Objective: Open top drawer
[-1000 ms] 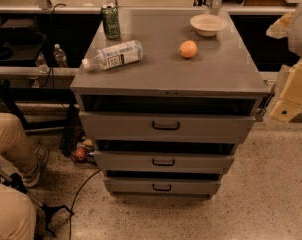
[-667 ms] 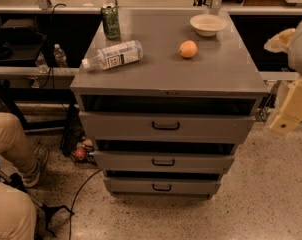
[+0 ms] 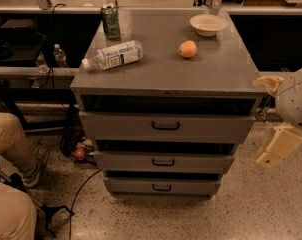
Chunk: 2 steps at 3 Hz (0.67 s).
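The top drawer [image 3: 121, 127] is the tallest grey front of three, with a black loop handle [image 3: 166, 126] at its centre. A dark gap shows between it and the cabinet top. My gripper [image 3: 261, 122] hangs to the right of the cabinet, higher than the drawer and well away from the handle. Its cream fingers [image 3: 277, 145] are spread apart with nothing between them, one high by the top's corner and one lower. It is open and empty.
On the cabinet top [image 3: 216, 69] lie a plastic bottle [image 3: 113, 55], a green can [image 3: 110, 21], an orange [image 3: 188, 49] and a bowl [image 3: 207, 24]. Two shorter drawers [image 3: 121, 161] sit below. A person's legs [image 3: 11, 149] and cables are on the floor at left.
My gripper has moved downward beside the cabinet's right side, but is still above tabletop height. The drawers and the things on top have not moved.
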### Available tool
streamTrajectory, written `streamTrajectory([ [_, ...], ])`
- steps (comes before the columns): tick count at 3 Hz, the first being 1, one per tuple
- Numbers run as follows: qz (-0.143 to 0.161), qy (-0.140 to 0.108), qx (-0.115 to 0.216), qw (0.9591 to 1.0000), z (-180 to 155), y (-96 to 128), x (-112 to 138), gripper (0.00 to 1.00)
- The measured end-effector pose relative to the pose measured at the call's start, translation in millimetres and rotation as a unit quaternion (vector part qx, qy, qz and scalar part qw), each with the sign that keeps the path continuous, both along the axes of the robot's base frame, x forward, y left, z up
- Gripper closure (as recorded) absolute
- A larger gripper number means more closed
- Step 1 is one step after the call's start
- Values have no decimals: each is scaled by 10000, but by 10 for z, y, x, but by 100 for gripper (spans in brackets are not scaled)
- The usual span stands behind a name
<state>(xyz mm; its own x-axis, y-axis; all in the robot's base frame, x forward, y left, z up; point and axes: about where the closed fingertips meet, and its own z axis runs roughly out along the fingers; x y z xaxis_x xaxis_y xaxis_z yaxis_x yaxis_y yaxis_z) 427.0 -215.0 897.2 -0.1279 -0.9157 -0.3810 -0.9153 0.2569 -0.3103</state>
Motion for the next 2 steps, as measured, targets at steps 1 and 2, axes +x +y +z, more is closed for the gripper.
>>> streamTrajectory([
  [1,-27,-174,192,9997,-269,-5,88,0],
  [2,-22,-165,190,9997,-269,-3,82,0],
])
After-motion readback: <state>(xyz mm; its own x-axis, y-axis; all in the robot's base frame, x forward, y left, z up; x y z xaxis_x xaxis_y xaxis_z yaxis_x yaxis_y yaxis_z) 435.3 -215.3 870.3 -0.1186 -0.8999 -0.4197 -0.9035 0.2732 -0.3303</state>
